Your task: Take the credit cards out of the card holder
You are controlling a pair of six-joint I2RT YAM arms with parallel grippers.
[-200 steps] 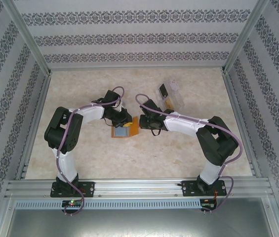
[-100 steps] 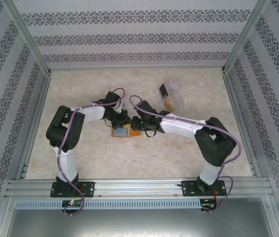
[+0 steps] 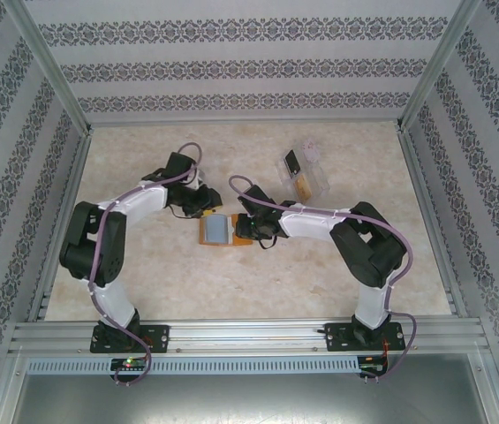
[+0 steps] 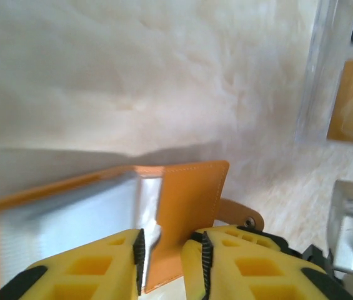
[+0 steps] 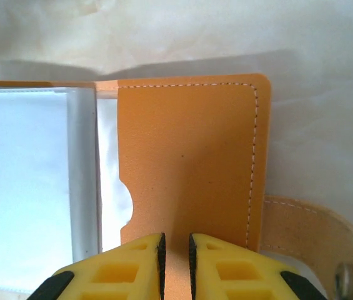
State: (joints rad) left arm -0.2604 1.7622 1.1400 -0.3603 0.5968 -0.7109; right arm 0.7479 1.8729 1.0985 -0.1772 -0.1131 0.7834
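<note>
Over the last second the left arm is swinging its elbow out toward the left wall, and the left gripper is backing off to the far left corner of the card holder. Its fingers are sitting close together. The wrist picture is smeared by motion, so I cannot tell whether they are pinching anything or just framing the orange flap beyond them.

The card holder is lying open on the table between the two grippers. With the left gripper out of the way, its grey pockets are now showing from above.

The right gripper is sliding in from the right and is now over the flap, fingers part open with nothing pinched between them. The left gripper is probably being freed to pull the next card.

Farther right, cards are already lying in the clear tray.
</note>
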